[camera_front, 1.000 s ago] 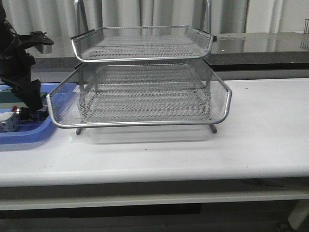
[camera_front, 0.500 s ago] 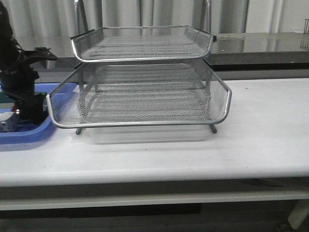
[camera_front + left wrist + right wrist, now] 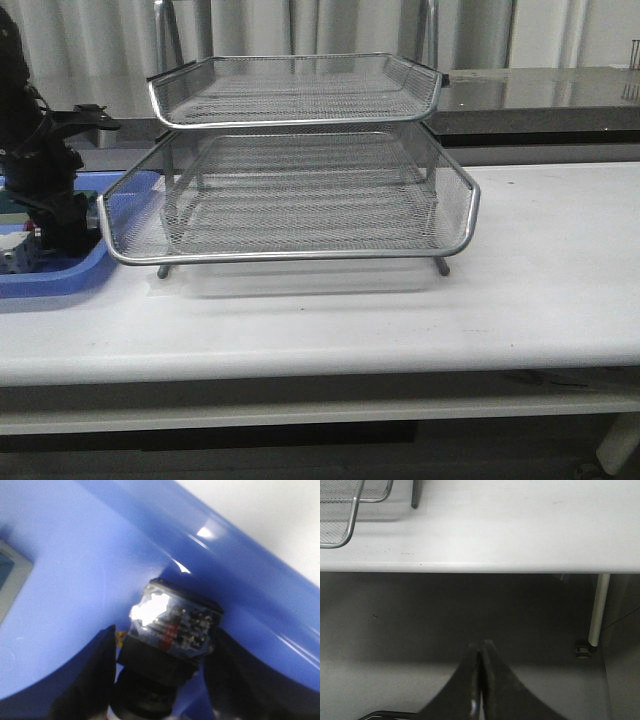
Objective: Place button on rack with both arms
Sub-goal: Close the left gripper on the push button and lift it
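The button [image 3: 170, 630], its blue-tinted end with a red stripe toward the camera and its black body behind, lies in the blue bin [image 3: 75, 555]. My left gripper [image 3: 165, 630] is down in the bin, and its black fingers [image 3: 90, 680] are closing around the button. In the front view the left gripper [image 3: 62, 235] sits low at the bin's right end and hides most of the button. The silver wire-mesh rack [image 3: 300, 252] stands mid-table. My right gripper [image 3: 482, 642] is shut and empty, hanging over the floor in front of the table.
The blue bin [image 3: 60, 278] sits left of the rack and holds a white cube [image 3: 12, 255]. In the right wrist view the rack's corner [image 3: 350, 520], the white table [image 3: 520, 530] and a table leg [image 3: 597, 610] show.
The left arm dropped lower into the blue bin, bringing its gripper down around the button. It barely moved in the last half second.
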Controlling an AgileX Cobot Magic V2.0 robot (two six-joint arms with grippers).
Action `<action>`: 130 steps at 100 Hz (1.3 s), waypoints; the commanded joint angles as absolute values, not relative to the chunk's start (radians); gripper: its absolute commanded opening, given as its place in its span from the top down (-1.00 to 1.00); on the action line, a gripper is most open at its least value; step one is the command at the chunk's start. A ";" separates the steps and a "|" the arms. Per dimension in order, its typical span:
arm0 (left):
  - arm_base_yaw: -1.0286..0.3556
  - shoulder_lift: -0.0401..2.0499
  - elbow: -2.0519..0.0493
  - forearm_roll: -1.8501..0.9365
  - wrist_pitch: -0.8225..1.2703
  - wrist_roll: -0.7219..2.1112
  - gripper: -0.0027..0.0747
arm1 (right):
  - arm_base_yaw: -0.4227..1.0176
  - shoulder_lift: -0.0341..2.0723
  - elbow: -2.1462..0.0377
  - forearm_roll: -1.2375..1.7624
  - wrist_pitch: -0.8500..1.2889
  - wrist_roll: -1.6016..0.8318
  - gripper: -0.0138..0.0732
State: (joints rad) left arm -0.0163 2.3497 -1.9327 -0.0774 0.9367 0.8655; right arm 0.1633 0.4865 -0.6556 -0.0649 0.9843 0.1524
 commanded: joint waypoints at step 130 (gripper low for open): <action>-0.090 1.954 -2.388 -0.128 1.270 0.653 0.98 | 0.160 0.490 -0.689 -0.077 0.928 0.151 0.84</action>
